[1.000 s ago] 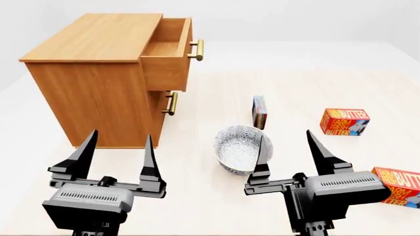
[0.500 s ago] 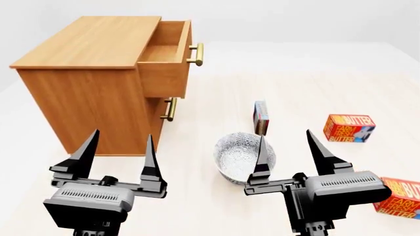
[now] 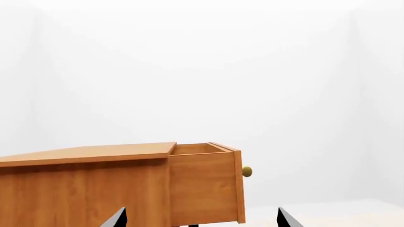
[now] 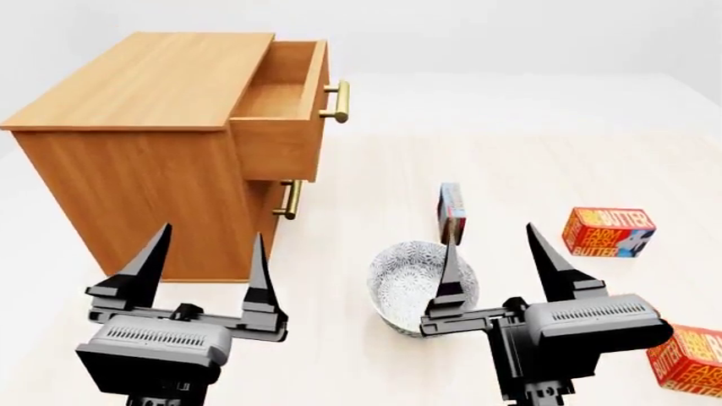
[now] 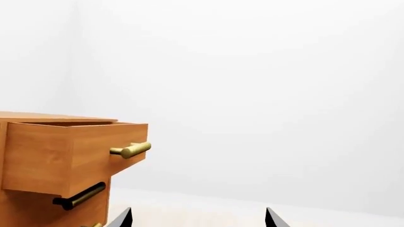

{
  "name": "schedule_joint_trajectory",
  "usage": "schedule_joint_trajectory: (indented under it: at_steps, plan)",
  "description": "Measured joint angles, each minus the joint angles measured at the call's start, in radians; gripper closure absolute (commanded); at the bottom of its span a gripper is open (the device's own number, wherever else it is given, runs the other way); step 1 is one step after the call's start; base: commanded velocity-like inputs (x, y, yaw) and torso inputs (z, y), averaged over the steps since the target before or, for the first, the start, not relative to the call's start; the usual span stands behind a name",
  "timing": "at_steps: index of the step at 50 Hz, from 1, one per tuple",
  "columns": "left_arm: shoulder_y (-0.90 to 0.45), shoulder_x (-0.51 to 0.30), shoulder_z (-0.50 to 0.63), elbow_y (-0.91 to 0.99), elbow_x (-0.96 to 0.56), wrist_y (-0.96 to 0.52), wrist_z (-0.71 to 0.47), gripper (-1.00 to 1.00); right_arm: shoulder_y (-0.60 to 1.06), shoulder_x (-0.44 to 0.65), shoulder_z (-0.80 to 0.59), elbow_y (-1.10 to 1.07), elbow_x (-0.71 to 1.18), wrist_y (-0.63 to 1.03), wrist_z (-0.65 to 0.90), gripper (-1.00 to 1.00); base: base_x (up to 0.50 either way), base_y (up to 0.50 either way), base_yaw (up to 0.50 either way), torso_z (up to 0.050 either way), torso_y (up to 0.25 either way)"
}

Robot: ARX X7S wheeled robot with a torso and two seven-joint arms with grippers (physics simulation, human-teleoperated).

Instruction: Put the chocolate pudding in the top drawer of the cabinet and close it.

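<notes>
Everything is sliding a bit lower and nearer in the head view compared with a second ago, so the view itself is shifting: the cabinet (image 4: pixel 135 161) is looming larger, and the near butter box is slipping toward the frame's corner.

Counting stuff: one cabinet, with two brass handles showing from above; the top drawer (image 4: pixel 282 106) is sitting pulled out and looking empty inside. One patterned bowl (image 4: pixel 420 283) is sitting out in front of the cabinet's drawer side. One chocolate pudding (image 4: pixel 451 211) is standing on edge just beyond the bowl, away from the cabinet, not touching anything. Two butter boxes: the far one (image 4: pixel 609 232) is reading "FARM FRESH BUTTER", the near one (image 4: pixel 688 359) is cut off by the frame, only partial orange lettering showing.

Two grippers: the left gripper (image 4: pixel 203 266) is hanging wide open beside the cabinet's side panel, holding nothing. The right gripper (image 4: pixel 496 262) is also spread wide, empty, hovering over the bowl's near rim. Both wrist views are just catching the open drawer side-on.
</notes>
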Motion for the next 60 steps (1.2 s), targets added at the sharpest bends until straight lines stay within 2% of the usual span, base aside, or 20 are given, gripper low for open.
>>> schedule_joint_trajectory:
  at_steps: [60]
  plan:
    - [-0.010,-0.012,0.015,-0.024,-0.010,0.026,-0.008,-1.00,0.008,0.011,-0.017,0.013,0.017,-0.015,0.009,-1.00,0.10,0.00,0.00,0.000,0.000]
